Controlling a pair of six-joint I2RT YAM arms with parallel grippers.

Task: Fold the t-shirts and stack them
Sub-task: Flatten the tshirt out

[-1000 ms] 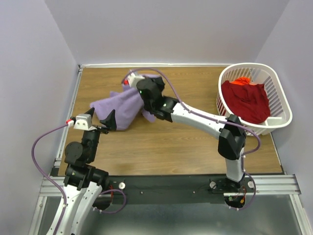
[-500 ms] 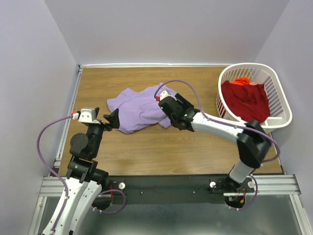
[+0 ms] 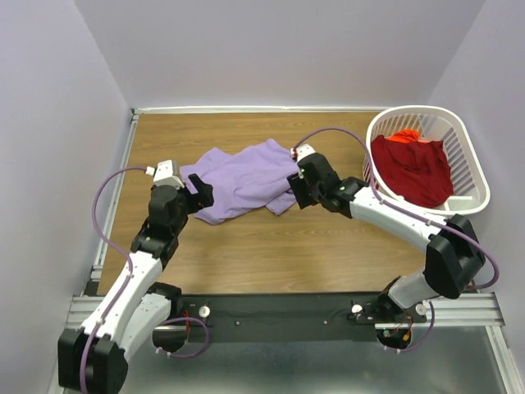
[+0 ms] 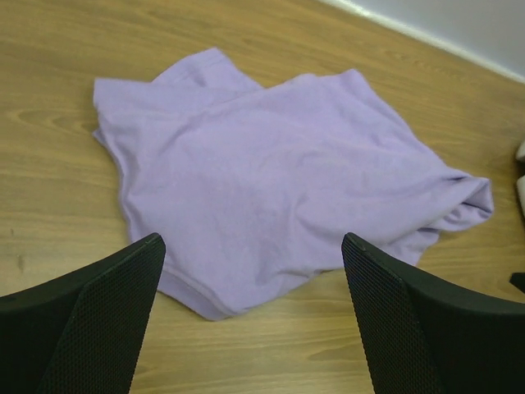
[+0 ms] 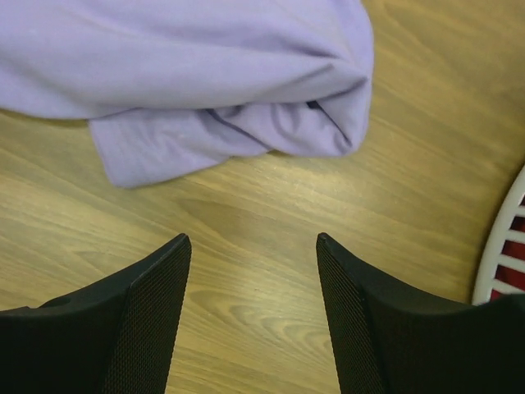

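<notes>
A lavender t-shirt (image 3: pixel 242 178) lies loosely spread and rumpled on the wooden table, also in the left wrist view (image 4: pixel 271 189) and the right wrist view (image 5: pixel 205 74). My left gripper (image 3: pixel 201 194) hovers open at the shirt's near left hem (image 4: pixel 250 242), holding nothing. At the shirt's bunched right end my right gripper (image 3: pixel 296 189) is open over bare wood (image 5: pixel 253 240), a little away from the cloth. A deep red t-shirt (image 3: pixel 414 168) lies crumpled in the white basket (image 3: pixel 472 160) at the right.
The white slatted basket's rim (image 5: pixel 500 246) shows at the right edge of the right wrist view. A bit of orange-red cloth (image 3: pixel 404 135) lies behind the red shirt in the basket. Walls close the table at the back and sides.
My right gripper has let go of the lavender shirt and drawn back to the right; the shirt has dropped and spread flatter on the table. My left arm has come down over the shirt's left edge.
</notes>
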